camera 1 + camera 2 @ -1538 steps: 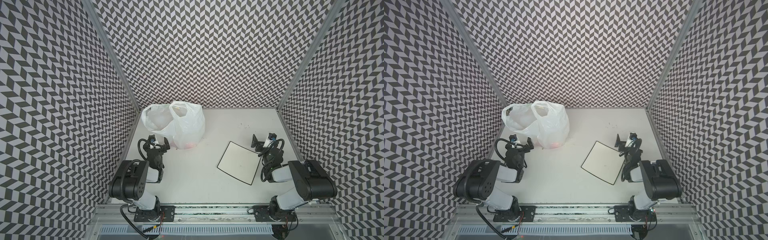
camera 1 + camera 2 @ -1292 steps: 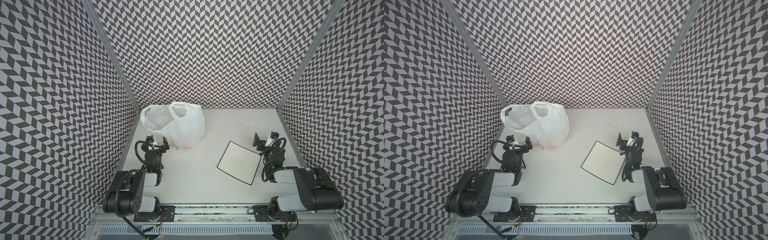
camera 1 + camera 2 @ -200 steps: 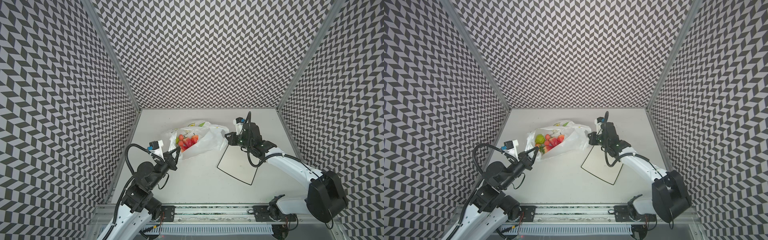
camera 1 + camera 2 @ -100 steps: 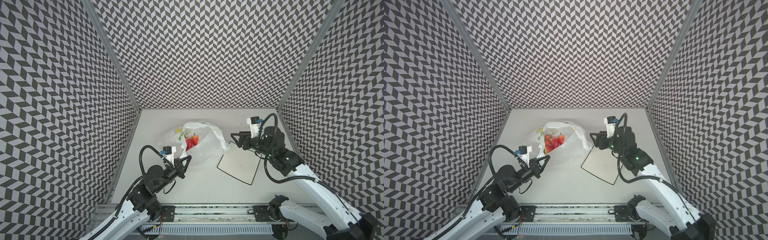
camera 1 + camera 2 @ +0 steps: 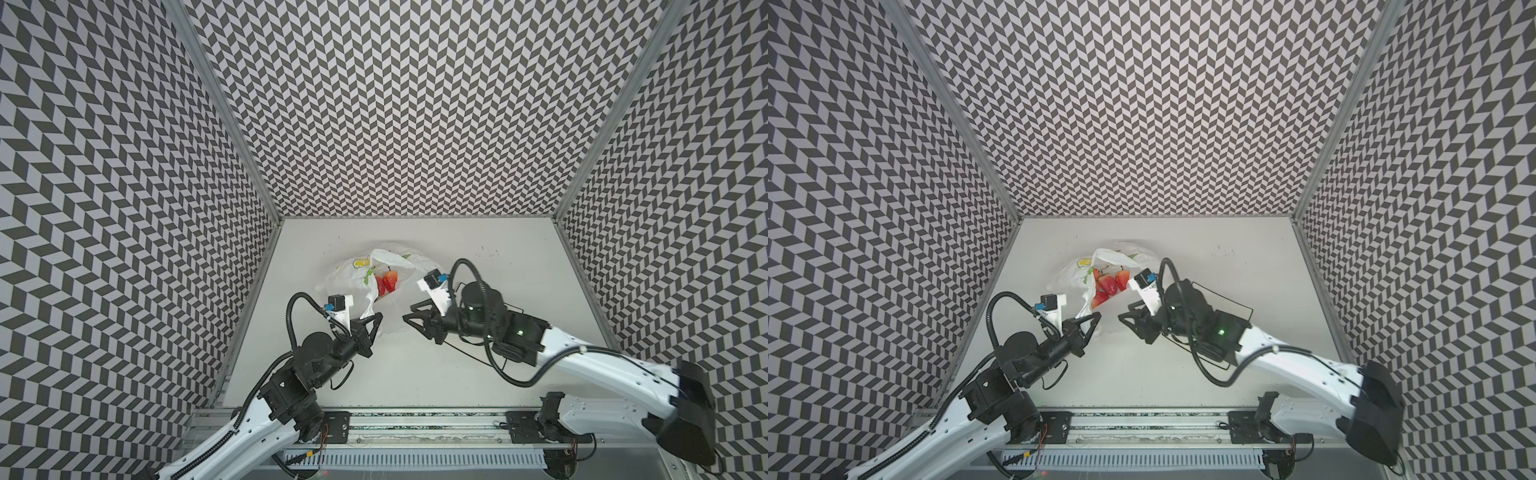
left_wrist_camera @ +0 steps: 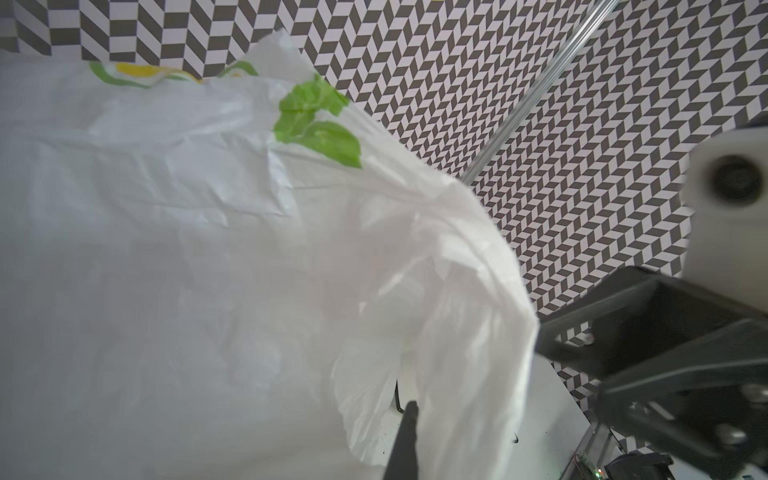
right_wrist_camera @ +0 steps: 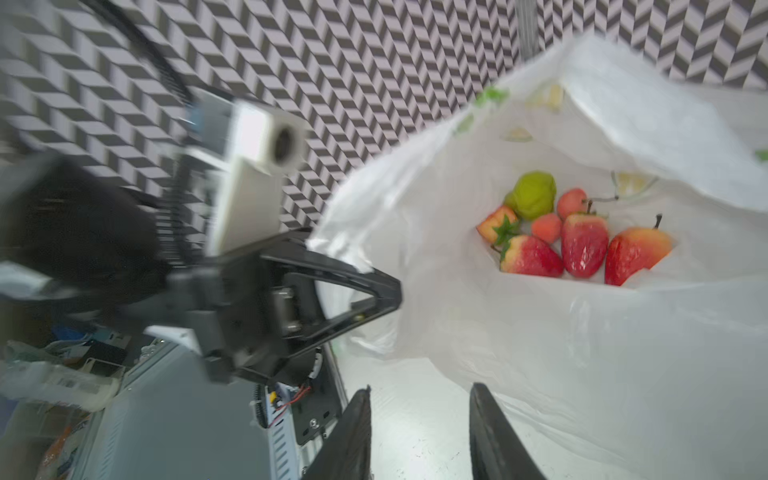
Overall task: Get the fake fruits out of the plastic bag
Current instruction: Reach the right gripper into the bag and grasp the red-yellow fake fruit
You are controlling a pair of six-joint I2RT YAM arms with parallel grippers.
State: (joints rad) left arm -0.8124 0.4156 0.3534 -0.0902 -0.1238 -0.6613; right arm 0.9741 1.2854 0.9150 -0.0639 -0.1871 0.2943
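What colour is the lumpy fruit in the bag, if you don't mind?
The lumpy fruit is yellow-green, clearest in the right wrist view.

Left arm (image 5: 266,430) and right arm (image 5: 602,370): white shells, black joints, looping black cables; left pincer (image 7: 390,291) and right pincer (image 7: 420,386) black, triangular-framed.

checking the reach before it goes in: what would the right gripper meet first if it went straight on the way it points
Probably the near wall of the plastic bag, just ahead of the right gripper; the strawberries lie deeper inside, the left gripper off to one side. Depth is unclear.
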